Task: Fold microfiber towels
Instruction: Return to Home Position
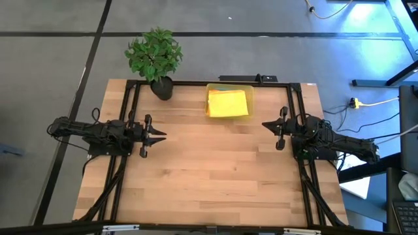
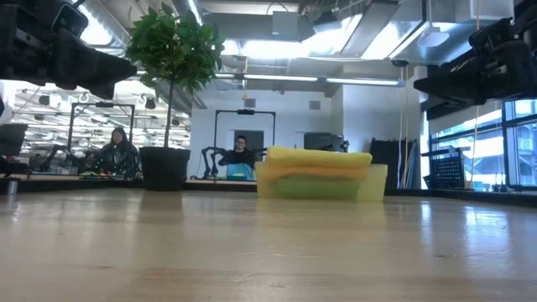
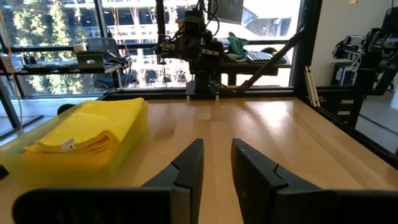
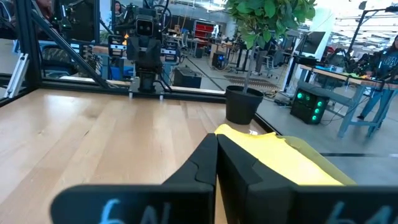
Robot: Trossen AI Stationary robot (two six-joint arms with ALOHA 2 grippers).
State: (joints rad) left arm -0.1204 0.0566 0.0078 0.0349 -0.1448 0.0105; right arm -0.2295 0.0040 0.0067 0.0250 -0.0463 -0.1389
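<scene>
Judged risk is slight: both arms sit at the left and right edges of the worktop (image 1: 215, 176), well apart from the load, with the left gripper (image 1: 160, 136) narrowly apart and the right gripper (image 1: 266, 124) closed, empty. The bin (image 1: 230, 85) at the far edge, near the potted plant (image 1: 157, 57), is overfull. Its folded towels (image 1: 228, 103), yellow uppermost, rise above its rim and could slide off.

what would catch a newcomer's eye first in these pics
The bright yellow bin at the middle of the table's far edge stands out first, with a folded yellow towel topping a stack that rises above its rim. Next comes the leafy potted plant beside it, also at the far edge. The left gripper and right gripper hang empty above the wooden table, one at each side, pointing toward each other.
</scene>
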